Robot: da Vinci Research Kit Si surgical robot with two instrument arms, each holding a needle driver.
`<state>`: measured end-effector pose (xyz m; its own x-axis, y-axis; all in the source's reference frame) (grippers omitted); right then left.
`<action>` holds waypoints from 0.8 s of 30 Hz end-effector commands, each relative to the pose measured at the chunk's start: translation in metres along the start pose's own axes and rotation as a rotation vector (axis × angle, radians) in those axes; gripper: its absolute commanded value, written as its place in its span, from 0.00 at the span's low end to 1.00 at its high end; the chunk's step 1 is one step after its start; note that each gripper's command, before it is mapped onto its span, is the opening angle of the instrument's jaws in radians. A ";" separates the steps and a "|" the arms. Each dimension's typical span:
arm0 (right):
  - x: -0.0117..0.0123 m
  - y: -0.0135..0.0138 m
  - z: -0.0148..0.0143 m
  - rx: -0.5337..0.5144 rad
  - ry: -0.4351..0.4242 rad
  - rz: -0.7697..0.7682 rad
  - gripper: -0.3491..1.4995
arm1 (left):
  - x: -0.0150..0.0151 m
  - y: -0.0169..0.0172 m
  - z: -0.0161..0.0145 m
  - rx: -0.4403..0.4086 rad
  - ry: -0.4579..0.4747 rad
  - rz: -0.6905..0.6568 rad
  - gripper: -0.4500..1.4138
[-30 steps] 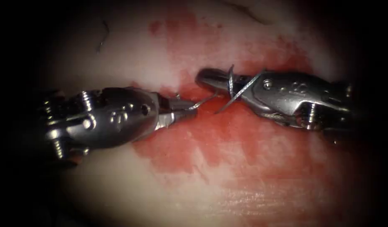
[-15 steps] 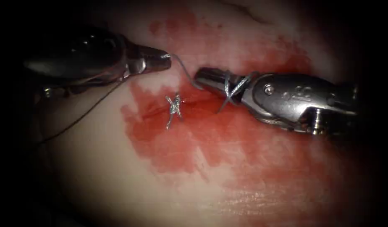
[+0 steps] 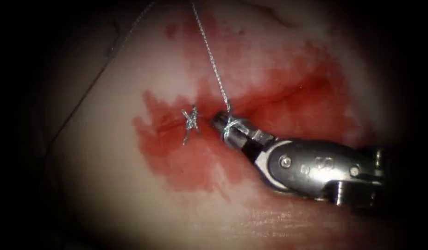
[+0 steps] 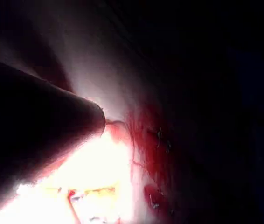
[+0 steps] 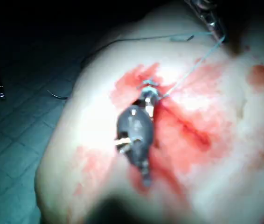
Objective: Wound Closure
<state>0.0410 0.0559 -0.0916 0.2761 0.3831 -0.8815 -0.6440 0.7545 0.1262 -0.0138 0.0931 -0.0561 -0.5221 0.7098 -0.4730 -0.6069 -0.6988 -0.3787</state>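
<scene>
Since the earlier frame, left end effector [image 5: 212, 18] has gone up and away, drawing thread [image 3: 213, 60] taut from the wound; right end effector [image 3: 219, 122] has dropped beside the knot [image 3: 191, 121]. Right end effector: jaws closed, thread wrapped around them near the tip. Left end effector: grips the thread partway along. Needle [image 5: 57, 95]: lies off the tissue [image 3: 130, 194]. Red fluid [image 3: 200, 157]: spread around the cut.

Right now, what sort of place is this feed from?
Likely a suturing practice bench: tissue smeared with red fluid, a tied knot, thread looped round the right tool.
</scene>
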 end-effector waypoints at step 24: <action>-0.0017 -0.0018 -0.0019 0.016 0.021 -0.024 0.00 | 0.0061 -0.0107 0.0036 0.086 0.036 -0.030 0.05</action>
<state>0.0395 0.0531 -0.0916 0.2802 0.3524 -0.8929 -0.6253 0.7728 0.1087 -0.0120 0.1048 -0.0520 -0.4787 0.7282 -0.4905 -0.6762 -0.6621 -0.3230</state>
